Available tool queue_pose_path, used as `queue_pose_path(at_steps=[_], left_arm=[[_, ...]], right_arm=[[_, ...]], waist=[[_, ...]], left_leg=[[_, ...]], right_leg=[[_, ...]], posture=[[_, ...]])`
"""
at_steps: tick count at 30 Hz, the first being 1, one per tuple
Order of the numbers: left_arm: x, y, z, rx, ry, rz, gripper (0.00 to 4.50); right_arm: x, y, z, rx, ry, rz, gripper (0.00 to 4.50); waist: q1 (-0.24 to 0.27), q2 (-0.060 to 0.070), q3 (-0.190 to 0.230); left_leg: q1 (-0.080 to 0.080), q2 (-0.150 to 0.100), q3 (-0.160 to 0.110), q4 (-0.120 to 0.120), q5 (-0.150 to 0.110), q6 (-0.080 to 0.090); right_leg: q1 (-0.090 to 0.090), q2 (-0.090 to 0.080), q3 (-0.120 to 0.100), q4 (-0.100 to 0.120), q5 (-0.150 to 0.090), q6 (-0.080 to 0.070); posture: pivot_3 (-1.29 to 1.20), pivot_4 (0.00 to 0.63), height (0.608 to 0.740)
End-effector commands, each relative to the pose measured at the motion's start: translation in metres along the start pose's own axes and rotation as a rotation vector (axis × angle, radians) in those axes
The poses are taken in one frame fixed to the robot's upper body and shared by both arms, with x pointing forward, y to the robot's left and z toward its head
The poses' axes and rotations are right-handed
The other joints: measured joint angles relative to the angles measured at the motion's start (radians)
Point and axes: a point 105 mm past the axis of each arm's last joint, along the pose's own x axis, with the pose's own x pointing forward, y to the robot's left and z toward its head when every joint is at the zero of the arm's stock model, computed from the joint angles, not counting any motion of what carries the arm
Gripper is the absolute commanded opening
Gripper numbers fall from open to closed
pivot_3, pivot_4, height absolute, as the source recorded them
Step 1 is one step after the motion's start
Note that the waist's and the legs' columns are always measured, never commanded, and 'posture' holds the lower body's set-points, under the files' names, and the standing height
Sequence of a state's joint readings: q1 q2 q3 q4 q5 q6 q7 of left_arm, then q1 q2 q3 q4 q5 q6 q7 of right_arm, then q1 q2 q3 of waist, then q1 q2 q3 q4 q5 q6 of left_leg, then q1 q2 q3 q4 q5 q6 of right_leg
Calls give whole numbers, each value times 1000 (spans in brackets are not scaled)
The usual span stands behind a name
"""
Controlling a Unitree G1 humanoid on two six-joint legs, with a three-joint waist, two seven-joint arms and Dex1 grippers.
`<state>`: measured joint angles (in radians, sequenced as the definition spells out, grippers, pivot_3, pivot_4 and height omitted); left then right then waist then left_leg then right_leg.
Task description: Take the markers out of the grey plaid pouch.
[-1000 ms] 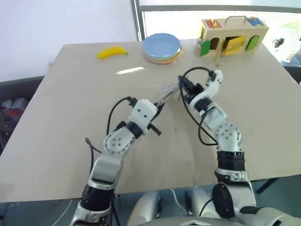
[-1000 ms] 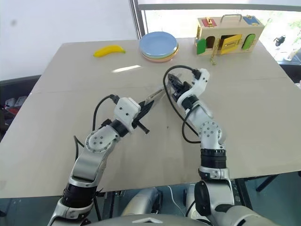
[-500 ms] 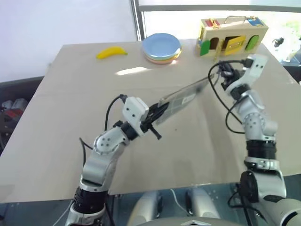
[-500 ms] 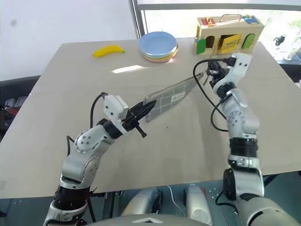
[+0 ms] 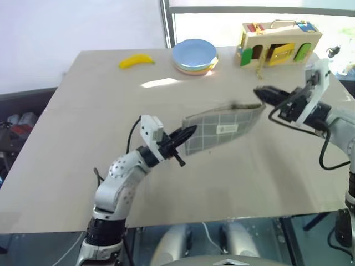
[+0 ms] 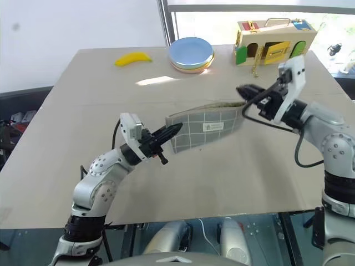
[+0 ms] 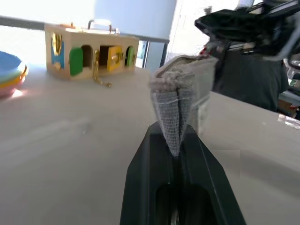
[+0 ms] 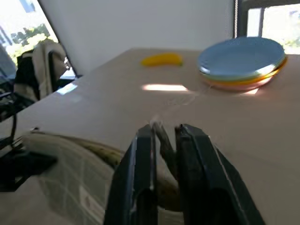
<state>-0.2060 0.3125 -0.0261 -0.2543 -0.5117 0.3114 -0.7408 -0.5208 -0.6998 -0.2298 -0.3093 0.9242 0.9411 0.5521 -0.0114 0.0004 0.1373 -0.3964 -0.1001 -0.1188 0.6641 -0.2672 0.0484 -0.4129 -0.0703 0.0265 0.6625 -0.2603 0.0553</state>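
Now grey plaid pouch [image 5: 222,131] stretched wider

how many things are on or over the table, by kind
pouch: 1, grey plaid pouch, held up by the left gripper
banana: 1, yellow banana
plate stack: 1, stack of pastel plates
latch box: 1, wooden latch box
total: 4

grey plaid pouch [image 6: 206,127] held aloft, left end effector [image 6: 174,129] pinching corner
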Motion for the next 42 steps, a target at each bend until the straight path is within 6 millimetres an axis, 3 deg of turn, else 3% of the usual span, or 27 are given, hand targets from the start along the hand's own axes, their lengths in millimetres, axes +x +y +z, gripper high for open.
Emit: queue_pose_path(at_steps=[1, 3, 7, 10, 13, 18, 26, 37, 42], left_arm=[[4, -2, 5, 35, -41, -50, 0], [4, -3, 2, 55, -31, -78, 0], [3, -10, -2, 86, -28, -140, 0], [0, -13, -11, 104, -2, -175, 0], [-1, -11, -16, 78, -6, -167, 0], [0, -7, -19, 36, -28, -142, 0], [0, -9, -23, 87, -12, -143, 0], [-1, -9, -23, 76, -15, -116, 0], [0, -9, -23, 72, -15, -115, 0]], right_arm=[[-2, 5, 15, -155, -15, 3, 2403], [-1, 8, 20, -202, -20, 22, 3296], [0, 14, 30, -262, -10, 71, 3296], [3, 24, 24, -324, 58, 154, 3296], [8, 30, 13, -327, 103, 214, 2352], [11, 30, -12, -374, 205, 274, 47], [12, 22, -43, -387, 286, 325, 47], [10, 17, -51, -389, 280, 357, 47], [10, 19, -64, -521, 315, 388, 47]], waist=[[1, 0, 0], [1, 0, 0], [0, 0, 0], [2, 0, 0], [2, 0, 0], [4, 0, 0], [6, -1, 0], [6, -1, 0], [6, -1, 0]], left_leg=[[0, 0, 0, 0, 0, 0], [0, 0, 0, 0, 0, 0], [0, 0, 0, 0, 0, 0], [0, 0, 0, 0, 0, 0], [0, 0, -1, 0, 0, 0], [0, 0, -1, 0, 0, 0], [-1, 0, -1, 1, 0, 0], [-1, 0, -1, 1, 0, 0], [-1, 0, -1, 1, 0, 0]], right_leg=[[0, 0, 0, 0, 0, 0], [0, 0, 0, 0, 0, 0], [0, 0, 0, 0, 0, 0], [0, 0, 0, 0, 0, 0], [0, 0, 0, -1, 0, 0], [0, 0, -1, -1, 0, 0], [0, -1, -1, -1, 0, 0], [0, 0, -1, -1, 0, 0], [0, 0, -1, 0, 0, 0]], posture=[[0, 150, 740], [0, 150, 740], [0, 150, 740], [0, 150, 740], [0, 150, 740], [0, 150, 740], [0, 150, 740], [0, 150, 740], [0, 150, 740]])
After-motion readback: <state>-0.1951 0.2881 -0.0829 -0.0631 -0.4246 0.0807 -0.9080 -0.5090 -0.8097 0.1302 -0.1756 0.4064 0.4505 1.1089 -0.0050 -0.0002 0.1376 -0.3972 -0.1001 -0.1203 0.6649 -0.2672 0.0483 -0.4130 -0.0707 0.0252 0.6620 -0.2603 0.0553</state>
